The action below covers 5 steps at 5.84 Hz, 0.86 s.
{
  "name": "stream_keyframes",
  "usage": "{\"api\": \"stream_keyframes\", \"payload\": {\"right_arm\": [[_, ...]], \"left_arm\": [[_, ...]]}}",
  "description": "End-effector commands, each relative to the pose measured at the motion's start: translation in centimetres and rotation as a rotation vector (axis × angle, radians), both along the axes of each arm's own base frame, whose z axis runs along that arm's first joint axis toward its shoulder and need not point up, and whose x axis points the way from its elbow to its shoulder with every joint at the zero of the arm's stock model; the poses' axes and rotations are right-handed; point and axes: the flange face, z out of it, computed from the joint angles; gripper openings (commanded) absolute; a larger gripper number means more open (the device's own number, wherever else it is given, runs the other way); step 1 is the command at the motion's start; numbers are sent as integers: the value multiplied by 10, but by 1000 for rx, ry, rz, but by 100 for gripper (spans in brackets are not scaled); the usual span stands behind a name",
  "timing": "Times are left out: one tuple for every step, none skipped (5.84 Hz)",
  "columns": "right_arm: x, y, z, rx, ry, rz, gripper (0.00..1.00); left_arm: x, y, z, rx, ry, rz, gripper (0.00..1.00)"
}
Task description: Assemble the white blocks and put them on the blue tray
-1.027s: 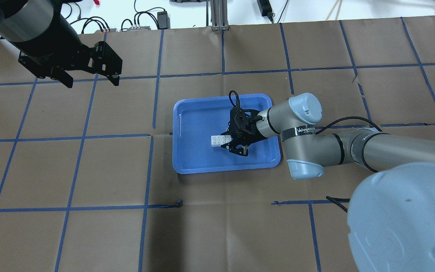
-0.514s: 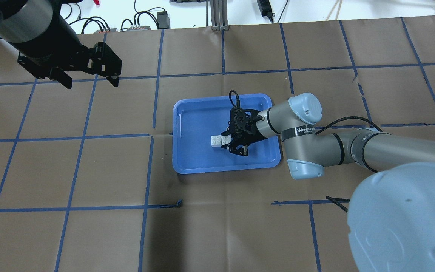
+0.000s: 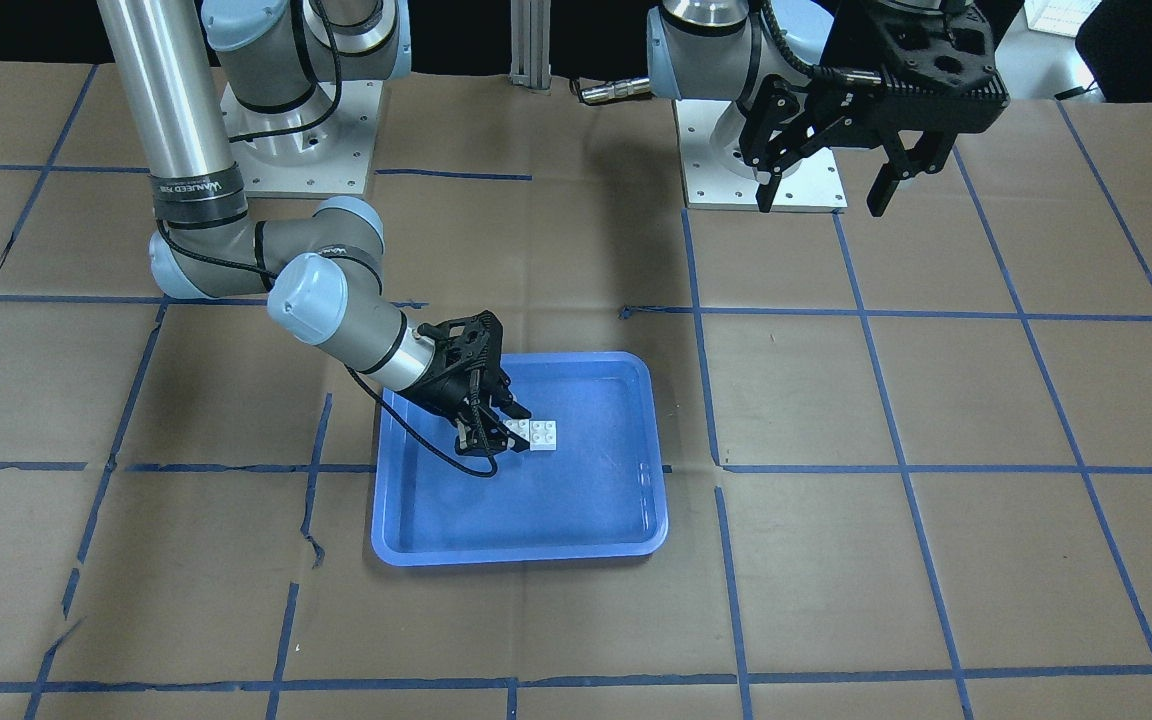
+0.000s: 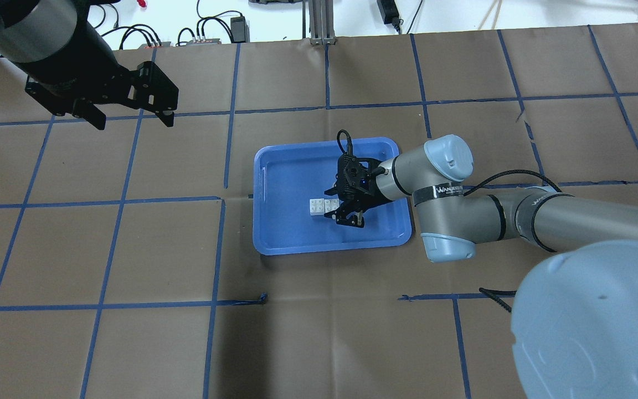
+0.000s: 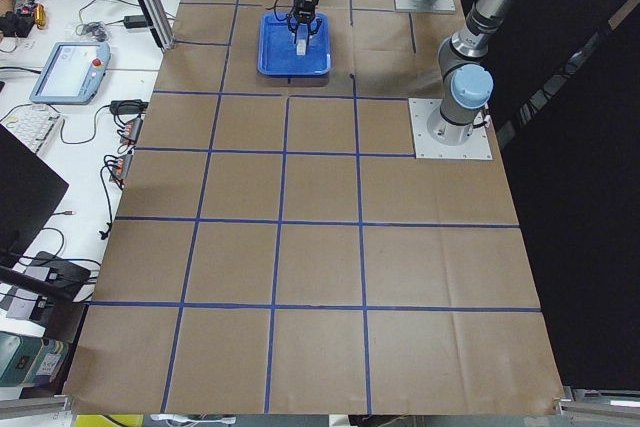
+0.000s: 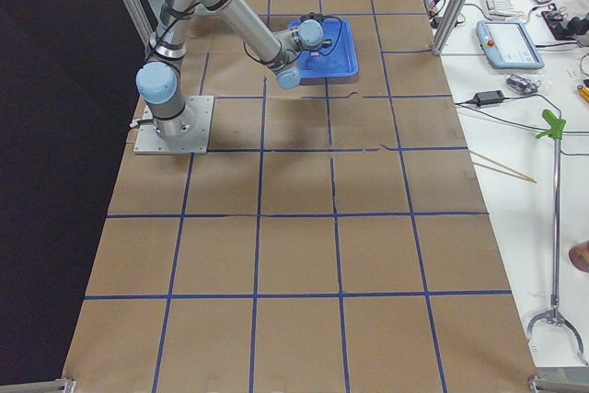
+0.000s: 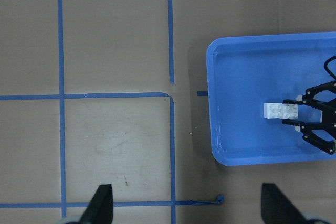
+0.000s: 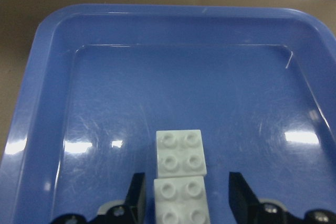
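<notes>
The two white blocks [image 4: 319, 206] lie studs up, end to end and touching, on the floor of the blue tray [image 4: 280, 233]. My right gripper [image 4: 333, 208] is low in the tray, open, its fingers on either side of the nearer block with a small gap on each side. In the right wrist view the blocks [image 8: 180, 158] sit between the fingertips [image 8: 137, 195] on the tray [image 8: 184, 77]. My left gripper [image 4: 130, 119] is open and empty, high above the far left of the table. Its wrist view shows the blocks [image 7: 281, 110] in the tray [image 7: 236, 77].
The table is covered in brown paper with a blue tape grid [image 4: 225, 199]. The right arm's wrist [image 4: 446, 221] hangs just beside the tray's right rim. Cables and a metal post [image 4: 319, 22] stand beyond the far edge.
My right gripper has shifted very slightly by the blocks. The blocks, the tray and my left gripper have stayed where they were.
</notes>
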Motion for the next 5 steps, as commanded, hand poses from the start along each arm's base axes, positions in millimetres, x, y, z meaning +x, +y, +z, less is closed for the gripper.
{"api": "stream_keyframes", "payload": {"right_arm": [[-5,-11,25,-22,0,-50,100],[-11,-11,40,28,3,-84,100],[-23,-8,58,73,47,-128,100],[-44,-12,83,170,104,-249,100],[-60,-16,109,273,171,-389,100]], "left_arm": [[0,0,0,0,0,0,99],[0,0,0,0,0,0,99],[0,0,0,0,0,0,99],[0,0,1,-1,0,0,99],[0,0,0,0,-2,0,99]]}}
